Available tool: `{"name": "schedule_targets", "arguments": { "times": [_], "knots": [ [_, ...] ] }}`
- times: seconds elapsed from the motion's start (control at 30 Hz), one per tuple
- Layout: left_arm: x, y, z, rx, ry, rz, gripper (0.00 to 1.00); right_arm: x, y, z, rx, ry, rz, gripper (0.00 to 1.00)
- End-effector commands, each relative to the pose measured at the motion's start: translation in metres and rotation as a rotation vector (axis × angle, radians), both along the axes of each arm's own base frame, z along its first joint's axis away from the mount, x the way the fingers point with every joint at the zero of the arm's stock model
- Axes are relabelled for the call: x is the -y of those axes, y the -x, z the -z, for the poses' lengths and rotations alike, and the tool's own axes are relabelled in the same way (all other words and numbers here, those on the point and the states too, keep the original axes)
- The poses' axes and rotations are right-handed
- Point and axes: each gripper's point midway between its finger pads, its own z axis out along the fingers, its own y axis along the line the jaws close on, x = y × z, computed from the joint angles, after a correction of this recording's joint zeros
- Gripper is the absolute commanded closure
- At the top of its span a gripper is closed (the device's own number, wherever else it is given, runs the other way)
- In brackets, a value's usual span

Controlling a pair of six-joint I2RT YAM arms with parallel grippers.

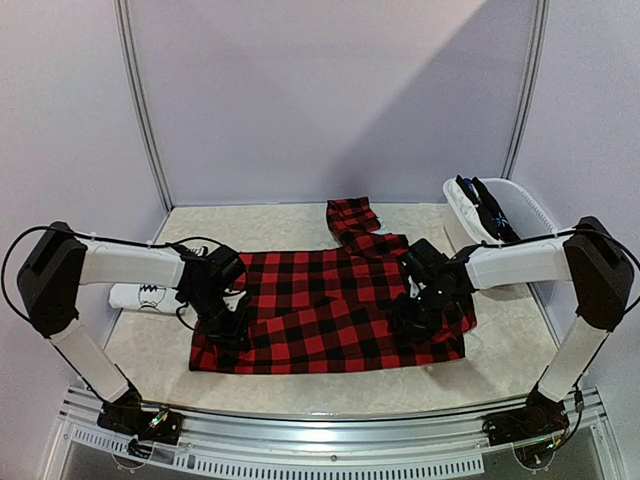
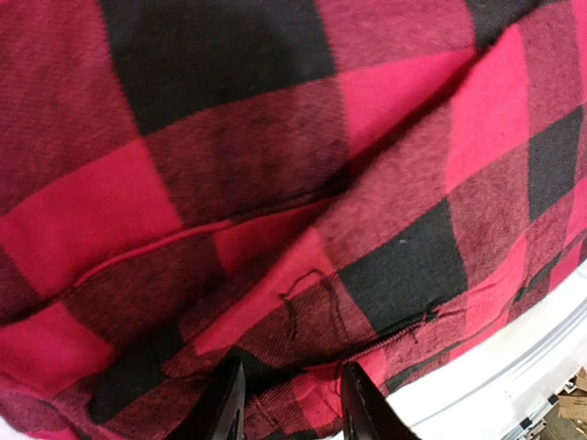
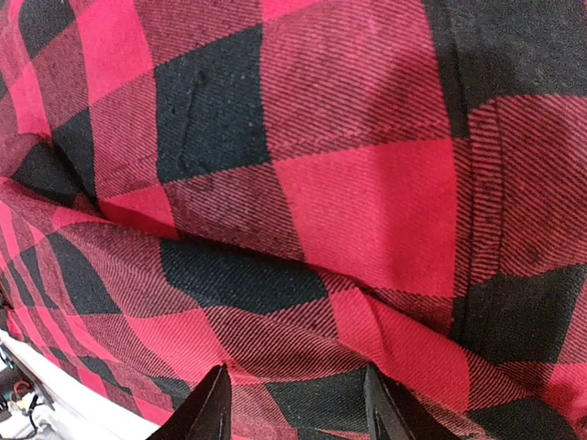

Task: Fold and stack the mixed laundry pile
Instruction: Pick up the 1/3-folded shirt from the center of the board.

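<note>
A red-black plaid garment (image 1: 320,310) lies spread flat across the middle of the table, with one part (image 1: 352,215) reaching toward the back. My left gripper (image 1: 230,330) is down at its left front corner. In the left wrist view the plaid (image 2: 275,183) fills the frame, and the left gripper (image 2: 292,403) is partly closed with a rumpled hem between its fingers. My right gripper (image 1: 413,318) rests on the garment's right part. There it (image 3: 293,403) is open over a soft fold of plaid (image 3: 348,202). A white T-shirt with black print (image 1: 140,295) lies under the left arm.
A white plastic tub (image 1: 525,205) stands at the back right, holding dark and blue garments (image 1: 485,210). Purple walls close in the back and sides. The table's white front edge (image 2: 514,367) shows just past the plaid hem.
</note>
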Motion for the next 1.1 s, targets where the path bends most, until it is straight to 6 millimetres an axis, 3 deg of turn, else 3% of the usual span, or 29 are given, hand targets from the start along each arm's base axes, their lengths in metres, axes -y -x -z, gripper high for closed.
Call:
{"name": "schedule_targets", "arguments": {
  "times": [0.0,0.2,0.37,0.53,0.67,0.8,0.93,1.07],
  "knots": [
    [-0.015,0.024,-0.007,-0.059,-0.055,0.001,0.64,0.058,0.073,0.04,-0.248,0.259,0.033,0.49],
    [-0.019,0.027,-0.03,-0.046,-0.066,0.008,0.63,0.064,0.065,0.01,-0.191,0.288,0.028,0.48],
    [-0.018,0.009,-0.066,0.042,-0.068,0.0,0.58,0.06,0.047,-0.028,-0.104,0.295,-0.01,0.45],
    [-0.019,-0.029,-0.103,0.197,-0.106,0.0,0.48,0.059,0.016,-0.078,0.027,0.294,-0.024,0.43],
    [-0.023,-0.063,-0.124,0.308,-0.102,-0.021,0.32,0.061,-0.014,-0.109,0.102,0.255,0.005,0.43],
    [-0.049,-0.105,-0.138,0.419,-0.148,-0.141,0.02,0.073,-0.049,-0.124,0.141,0.241,0.034,0.42],
    [-0.069,-0.141,-0.143,0.47,-0.175,-0.219,0.0,0.077,-0.086,-0.128,0.163,0.236,0.038,0.42],
    [-0.063,-0.168,-0.136,0.452,-0.147,-0.19,0.07,0.075,-0.121,-0.124,0.162,0.217,0.027,0.42]
  ]
}}
